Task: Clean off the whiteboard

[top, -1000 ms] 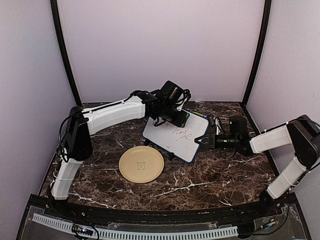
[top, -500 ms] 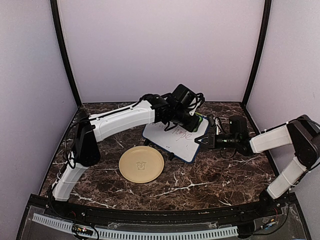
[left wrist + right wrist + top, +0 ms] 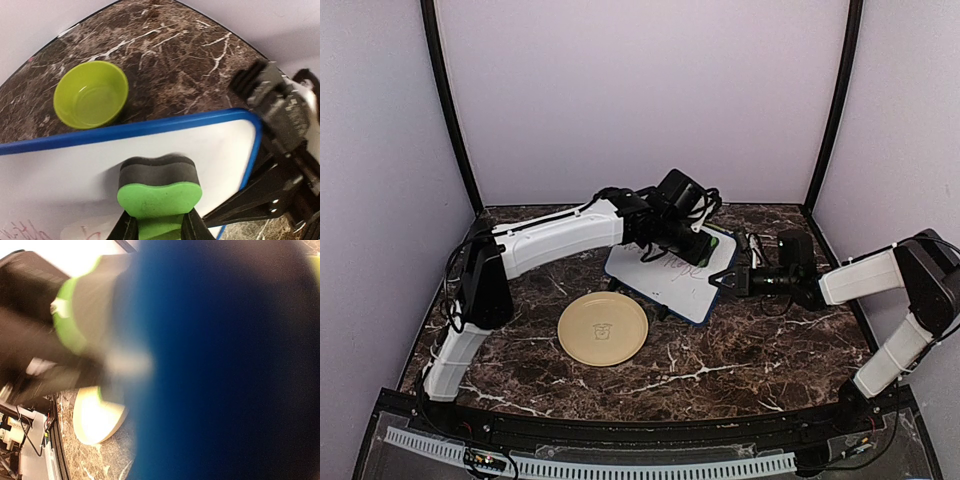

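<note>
The whiteboard [image 3: 660,278], white with a dark-blue frame, stands tilted on the table behind the plate, with faint writing left near its middle. My left gripper [image 3: 700,243] is shut on the green bone-shaped eraser [image 3: 160,192] and presses its dark felt side on the board [image 3: 220,145] near the upper right corner. My right gripper [image 3: 730,280] is shut on the board's right edge. In the right wrist view the blue frame [image 3: 225,365] fills most of the picture as a blur, and the fingers are hidden.
A round tan plate [image 3: 603,328] lies in front of the board and also shows in the right wrist view [image 3: 97,417]. A lime-green bowl [image 3: 91,99] stands behind the board. The enclosure walls rise close behind it.
My left gripper slid the eraser right along the board's top toward the right corner, then back a little left. Some writing has gone. The right arm and the board stayed put.
</note>
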Available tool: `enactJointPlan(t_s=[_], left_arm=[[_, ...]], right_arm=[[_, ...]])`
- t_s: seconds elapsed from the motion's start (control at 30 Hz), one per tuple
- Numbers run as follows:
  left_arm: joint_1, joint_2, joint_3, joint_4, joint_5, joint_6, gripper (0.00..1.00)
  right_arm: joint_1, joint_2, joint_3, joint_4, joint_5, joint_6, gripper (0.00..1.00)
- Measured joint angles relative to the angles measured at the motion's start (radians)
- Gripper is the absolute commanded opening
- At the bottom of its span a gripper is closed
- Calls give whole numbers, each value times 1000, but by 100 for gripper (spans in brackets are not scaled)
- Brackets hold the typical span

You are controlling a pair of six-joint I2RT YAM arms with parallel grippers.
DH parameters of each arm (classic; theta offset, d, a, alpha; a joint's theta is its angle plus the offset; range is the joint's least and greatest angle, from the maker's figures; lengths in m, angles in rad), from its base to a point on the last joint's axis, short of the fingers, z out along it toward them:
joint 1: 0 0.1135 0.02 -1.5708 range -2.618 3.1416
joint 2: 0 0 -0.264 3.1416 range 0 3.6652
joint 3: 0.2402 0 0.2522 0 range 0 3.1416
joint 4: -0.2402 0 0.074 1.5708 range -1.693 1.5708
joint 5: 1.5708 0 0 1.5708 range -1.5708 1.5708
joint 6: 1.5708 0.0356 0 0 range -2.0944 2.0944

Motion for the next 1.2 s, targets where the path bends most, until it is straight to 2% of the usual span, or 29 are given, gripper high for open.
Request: enactJointPlan(t_s=[0.27, 0.43, 0.57, 0.83, 1.2], left_arm=[[115, -81, -142, -1, -106, -29, 0], [138, -95, -172, 8, -130, -32, 0], [115, -91, -163, 12, -148, -15, 0], [9, -15, -16, 17, -147, 13, 0], [-89, 40, 42, -2, -138, 43, 0]], right_arm=[[0, 0, 2, -2, 0, 8, 0], [0, 0, 3, -4, 0, 9, 0], [0, 0, 3, -4, 2, 7, 0], [0, 0, 3, -6, 3, 1, 0], [0, 0, 3, -10, 7, -16, 0]])
